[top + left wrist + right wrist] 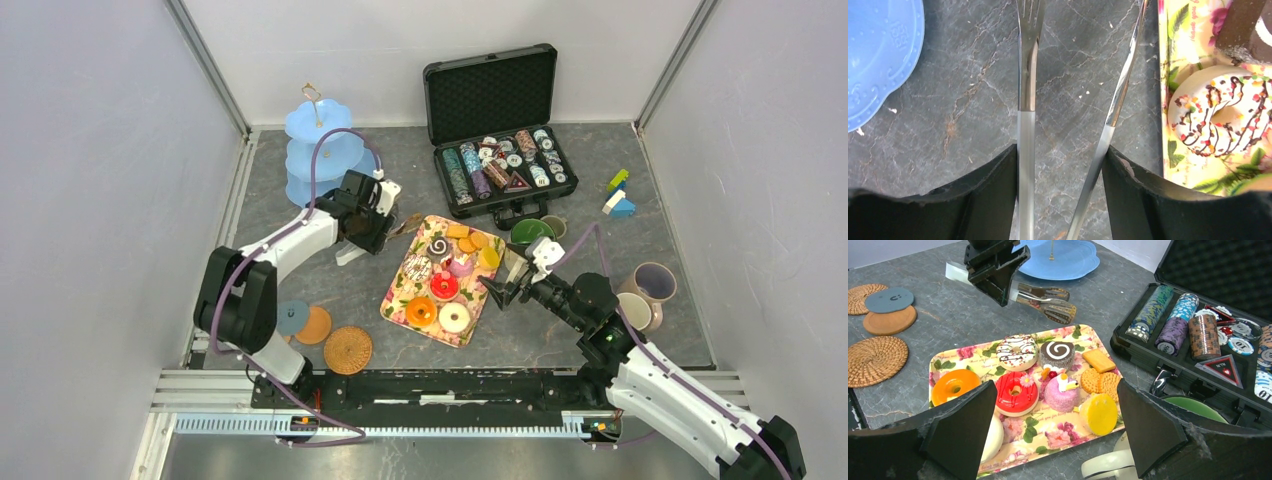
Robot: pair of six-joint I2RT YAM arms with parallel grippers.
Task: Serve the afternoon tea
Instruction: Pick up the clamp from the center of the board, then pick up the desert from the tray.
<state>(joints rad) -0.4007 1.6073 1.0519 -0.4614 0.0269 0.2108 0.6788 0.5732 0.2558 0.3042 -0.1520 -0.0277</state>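
Clamped shiny metal serving tongs [1027,75] in left gripper [1060,150] beside flowered rectangular tray [1048,432]. Held right gripper [1057,385] wide open, empty, at tray's edge.

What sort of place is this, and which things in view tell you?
Probably a robot test cell staged for tea: bare walls box in the tabletop, the left arm holding tongs and the right arm stand at its near edge, toy donuts sit on a floral tray.

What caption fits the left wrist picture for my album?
Left gripper grips metal tongs over grey marble table, beside white sprinkled donut on flowery tray.
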